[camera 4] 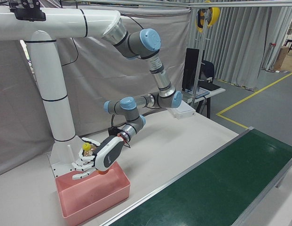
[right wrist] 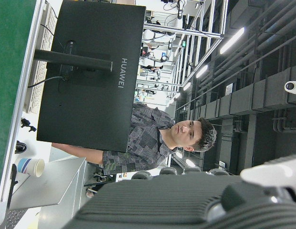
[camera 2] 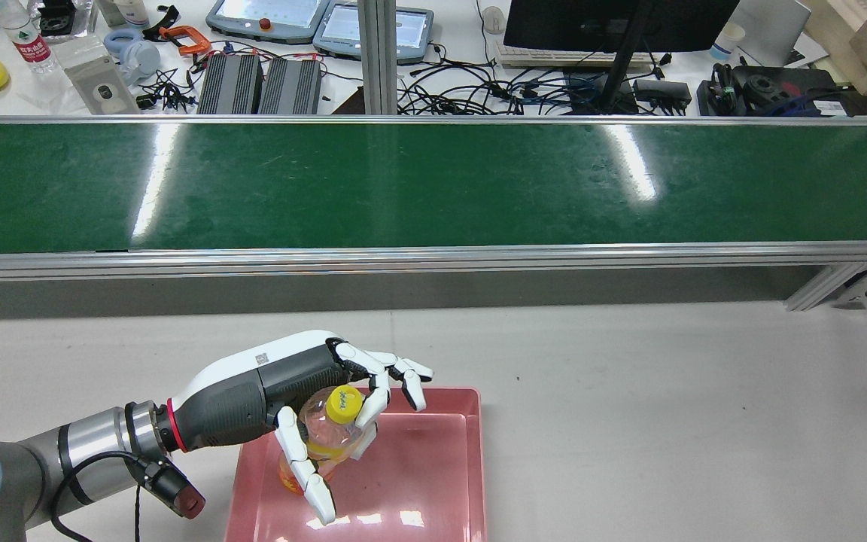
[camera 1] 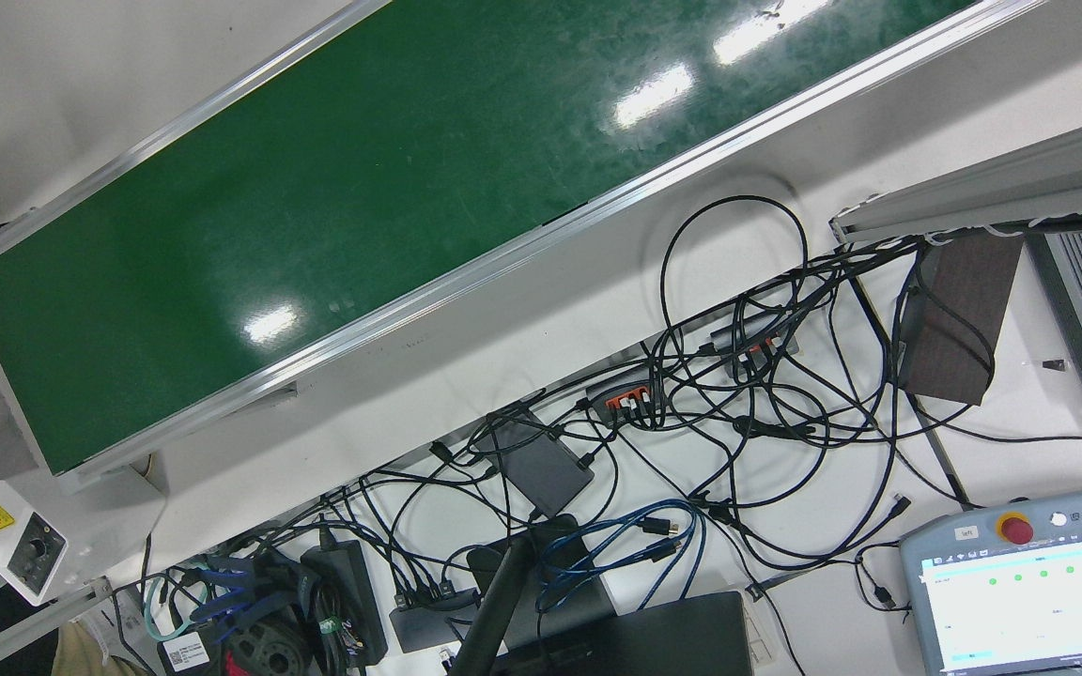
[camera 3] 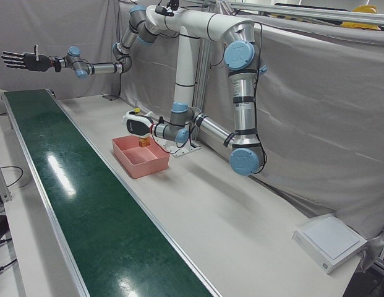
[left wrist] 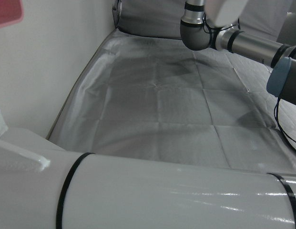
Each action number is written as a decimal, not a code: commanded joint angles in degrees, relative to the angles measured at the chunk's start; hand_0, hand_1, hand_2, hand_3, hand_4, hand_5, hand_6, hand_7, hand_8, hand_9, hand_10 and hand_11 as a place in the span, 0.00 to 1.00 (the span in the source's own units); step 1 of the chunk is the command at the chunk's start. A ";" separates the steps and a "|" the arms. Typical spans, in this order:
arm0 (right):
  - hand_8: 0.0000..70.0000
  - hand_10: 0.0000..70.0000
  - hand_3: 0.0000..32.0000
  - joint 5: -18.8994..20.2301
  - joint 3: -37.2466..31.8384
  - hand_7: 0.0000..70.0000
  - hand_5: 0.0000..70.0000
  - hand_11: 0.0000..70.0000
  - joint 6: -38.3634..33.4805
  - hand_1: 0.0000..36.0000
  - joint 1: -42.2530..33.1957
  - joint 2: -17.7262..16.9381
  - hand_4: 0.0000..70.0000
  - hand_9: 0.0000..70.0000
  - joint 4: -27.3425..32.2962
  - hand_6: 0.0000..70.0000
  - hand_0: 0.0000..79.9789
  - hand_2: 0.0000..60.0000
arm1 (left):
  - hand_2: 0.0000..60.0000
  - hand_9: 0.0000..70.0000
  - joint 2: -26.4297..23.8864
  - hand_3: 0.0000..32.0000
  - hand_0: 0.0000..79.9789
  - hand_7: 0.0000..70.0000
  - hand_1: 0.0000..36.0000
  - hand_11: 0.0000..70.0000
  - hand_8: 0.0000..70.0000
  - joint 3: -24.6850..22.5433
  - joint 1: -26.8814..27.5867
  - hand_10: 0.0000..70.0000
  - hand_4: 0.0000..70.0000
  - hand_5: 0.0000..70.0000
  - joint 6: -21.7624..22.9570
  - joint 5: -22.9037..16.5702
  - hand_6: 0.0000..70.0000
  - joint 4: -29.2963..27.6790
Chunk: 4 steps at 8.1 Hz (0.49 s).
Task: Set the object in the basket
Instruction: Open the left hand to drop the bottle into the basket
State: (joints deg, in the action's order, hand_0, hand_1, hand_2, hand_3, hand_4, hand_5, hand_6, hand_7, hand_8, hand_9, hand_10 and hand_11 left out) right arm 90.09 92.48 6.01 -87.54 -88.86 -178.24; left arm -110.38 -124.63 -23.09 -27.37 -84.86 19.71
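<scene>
The left hand (camera 2: 328, 406) grips the bottle (camera 2: 324, 436) upright over the pink basket (camera 2: 433, 482), poised to lower it in. The right hand (camera 3: 21, 60) hangs open, well clear.

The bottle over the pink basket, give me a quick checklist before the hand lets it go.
1. Left hand holds the bottle: ok, fingers are wrapped round its body below the yellow cap.
2. Bottle is over the pink basket: ok in the rear view; the right-front view agrees.
3. Bottle has reached the basket floor: not yet, its base shows below the hand, still above the floor.
4. Landing spot is free: ok, the visible basket floor holds nothing else.
5. Right hand is out of the way: ok, it is raised with fingers spread, beyond the far end of the green conveyor.
6. Conveyor is carrying nothing: ok.
</scene>
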 commanded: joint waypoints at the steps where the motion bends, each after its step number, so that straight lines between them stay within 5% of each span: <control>1: 0.00 0.00 0.00 0.00 -0.02 0.00 0.00 0.00 -0.03 0.00 0.00 0.00 0.00 0.00 0.00 0.00 0.00 0.00 | 0.00 0.00 -1.24 0.00 0.83 0.09 0.33 0.02 0.00 -1.50 0.51 0.00 0.00 0.00 0.21 -4.35 0.01 0.77; 4: 0.00 0.00 0.00 0.00 -0.02 0.00 0.00 0.00 -0.03 0.00 0.00 0.00 0.00 0.00 0.00 0.00 0.00 0.00 | 0.00 0.00 -1.67 0.00 0.84 0.07 0.35 0.00 0.00 -1.58 0.42 0.00 0.00 0.00 0.30 -4.35 0.00 0.77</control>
State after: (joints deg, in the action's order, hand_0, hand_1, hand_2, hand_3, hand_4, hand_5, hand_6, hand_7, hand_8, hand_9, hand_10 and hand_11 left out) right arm 90.09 92.46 5.98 -87.54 -88.86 -178.25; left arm -111.66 -126.14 -22.62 -27.17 -89.04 20.46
